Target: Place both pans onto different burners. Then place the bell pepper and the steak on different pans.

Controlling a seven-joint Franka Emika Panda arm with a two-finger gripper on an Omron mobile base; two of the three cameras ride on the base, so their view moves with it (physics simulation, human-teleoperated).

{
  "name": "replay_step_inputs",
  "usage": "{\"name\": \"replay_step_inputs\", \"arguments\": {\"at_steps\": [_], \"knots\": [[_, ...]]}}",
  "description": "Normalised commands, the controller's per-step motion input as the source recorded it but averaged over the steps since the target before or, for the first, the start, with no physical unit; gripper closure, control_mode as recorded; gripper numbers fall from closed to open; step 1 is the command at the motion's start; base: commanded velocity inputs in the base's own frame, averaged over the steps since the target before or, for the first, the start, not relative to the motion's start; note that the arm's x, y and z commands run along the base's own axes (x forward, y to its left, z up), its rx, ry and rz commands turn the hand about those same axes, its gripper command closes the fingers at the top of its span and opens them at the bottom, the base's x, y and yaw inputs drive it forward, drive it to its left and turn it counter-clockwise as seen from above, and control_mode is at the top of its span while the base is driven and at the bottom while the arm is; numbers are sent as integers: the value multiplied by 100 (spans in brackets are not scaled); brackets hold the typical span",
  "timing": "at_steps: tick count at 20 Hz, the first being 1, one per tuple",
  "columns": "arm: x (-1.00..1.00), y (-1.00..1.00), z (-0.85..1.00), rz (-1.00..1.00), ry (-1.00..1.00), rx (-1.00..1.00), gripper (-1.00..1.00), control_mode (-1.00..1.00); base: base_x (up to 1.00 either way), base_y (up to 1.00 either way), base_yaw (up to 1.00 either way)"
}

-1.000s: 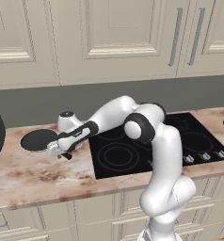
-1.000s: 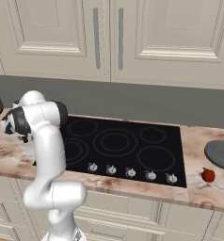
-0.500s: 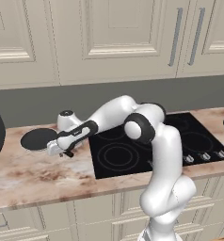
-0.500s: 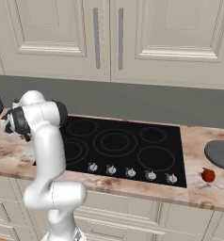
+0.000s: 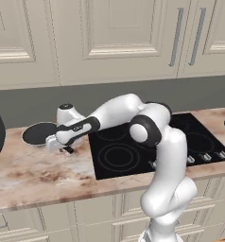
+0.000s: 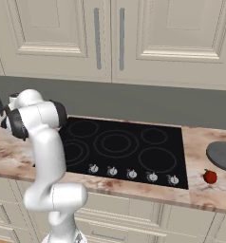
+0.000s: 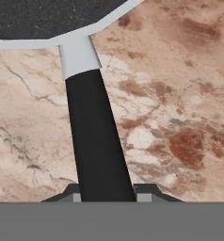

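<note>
Gripper (image 7: 107,196) pinches the long black handle (image 7: 97,141) of the shallow dark pan (image 5: 38,133), which is lifted just above the marble counter (image 5: 34,175) left of the black cooktop (image 5: 147,144). Grey pan (image 6: 222,155) and bell pepper (image 6: 210,176) lie right of it.

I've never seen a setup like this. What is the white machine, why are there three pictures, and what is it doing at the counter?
It is a white robot arm in a computer-rendered kitchen. Two pictures come from cameras behind it, left and right; the third looks along its hand. In the left one the arm stretches over the marble counter to a dark pan beside the black cooktop. The hand picture shows the gripper with its two fingertips closed against the pan's long black handle. The right picture shows a grey pan and a small red bell pepper on the counter at the other side of the cooktop.
</note>
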Motion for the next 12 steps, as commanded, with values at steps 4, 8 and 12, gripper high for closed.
{"name": "replay_step_inputs", "arguments": {"at_steps": [4, 8, 12], "knots": [[-34, -29, 15, -11, 0, 1, 100, -100, 0, 0, 0], [-50, -52, 3, -15, 0, 2, 100, -100, 0, 0, 0], [-62, -55, 10, -17, 0, 6, 100, -100, 0, 0, 0]]}}
